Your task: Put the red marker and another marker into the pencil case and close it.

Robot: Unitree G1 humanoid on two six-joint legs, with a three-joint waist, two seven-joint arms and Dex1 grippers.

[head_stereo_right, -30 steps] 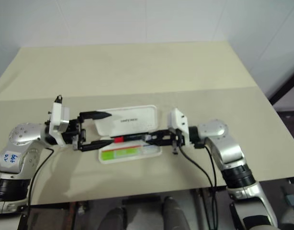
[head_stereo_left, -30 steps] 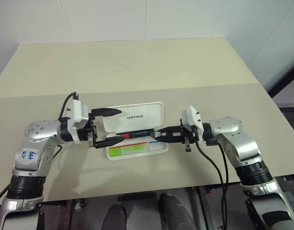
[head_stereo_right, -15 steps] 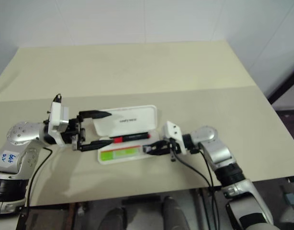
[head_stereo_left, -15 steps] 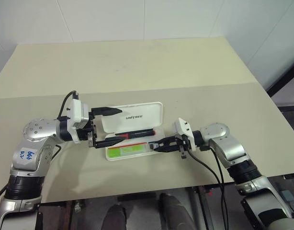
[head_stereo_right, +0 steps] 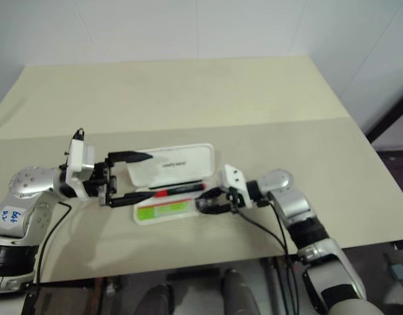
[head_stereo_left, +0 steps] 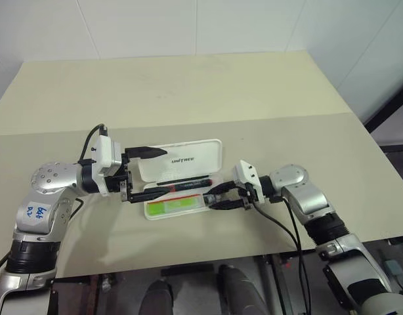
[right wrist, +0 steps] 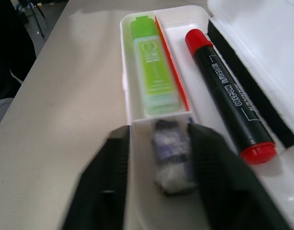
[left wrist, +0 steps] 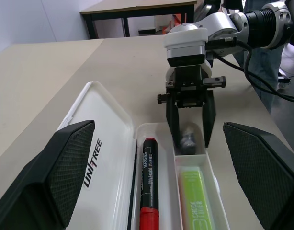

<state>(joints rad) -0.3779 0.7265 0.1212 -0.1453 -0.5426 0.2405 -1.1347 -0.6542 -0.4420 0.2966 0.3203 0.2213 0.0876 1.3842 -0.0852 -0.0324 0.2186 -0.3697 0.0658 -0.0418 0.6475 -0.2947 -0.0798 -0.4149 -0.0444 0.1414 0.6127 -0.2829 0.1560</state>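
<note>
The white pencil case point(head_stereo_left: 205, 152) lies open on the table, its "UNITREE" lid folded back. In its rear trough lies the red marker point(head_stereo_left: 188, 184), with its red cap toward my left gripper. The lime-green marker point(head_stereo_left: 175, 205) rests in the front trough. My left gripper point(head_stereo_left: 152, 172) stands wide open and level, one finger over the lid and the other at the case's left end. At the right end, my right gripper point(left wrist: 190, 143) is open, its fingers dipping into the small end compartment on either side of a dark grey stub point(right wrist: 172, 158).
The beige table point(head_stereo_left: 188, 98) stretches far behind the case, with a seam across its middle. Its front edge runs close below the case. A black cable point(head_stereo_left: 280, 223) hangs from my right wrist over that edge.
My right gripper sank and slid to the front right end of the case. It was shut on the small stub and has now opened, leaving the stub in the end compartment. My left gripper stayed put.
</note>
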